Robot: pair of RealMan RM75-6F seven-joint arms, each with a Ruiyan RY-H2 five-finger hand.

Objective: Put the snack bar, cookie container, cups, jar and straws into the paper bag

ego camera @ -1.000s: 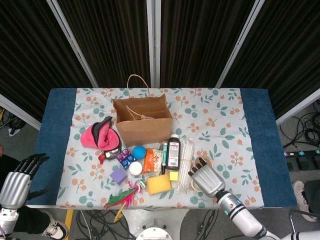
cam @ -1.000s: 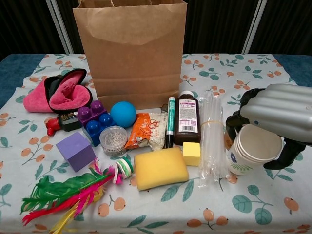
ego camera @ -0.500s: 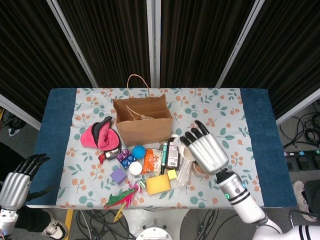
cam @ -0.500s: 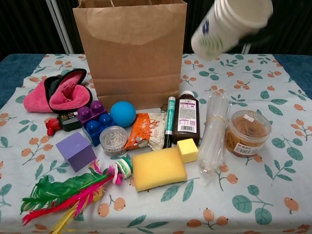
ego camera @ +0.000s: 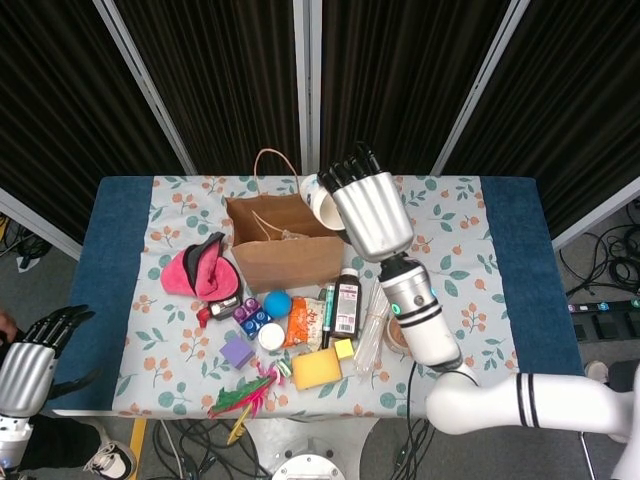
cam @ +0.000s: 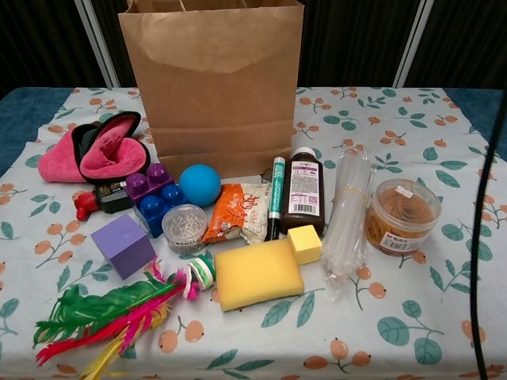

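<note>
In the head view my right hand (ego camera: 368,212) is raised over the right rim of the brown paper bag (ego camera: 285,255) and grips a stack of white paper cups (ego camera: 322,200) tilted on its side. The bag (cam: 214,79) stands open at the back. On the cloth in front lie the orange snack bar packet (cam: 238,222), a small clear jar of clips (cam: 184,226), a bundle of clear straws (cam: 345,222) and the round cookie container (cam: 400,216). My left hand (ego camera: 30,362) hangs off the table's left edge, fingers apart, holding nothing. Neither hand shows in the chest view.
Around the task items lie a brown bottle (cam: 307,194), green marker (cam: 276,198), yellow sponge (cam: 257,273), small yellow block (cam: 305,242), purple cube (cam: 123,244), blue ball (cam: 200,184), toy bricks (cam: 154,196), pink pouch (cam: 99,154) and feathers (cam: 103,317).
My right hand has carried the cups from the table's front right up and back to above the bag's right rim. The cookie container is now uncovered. The left hand stayed put.
</note>
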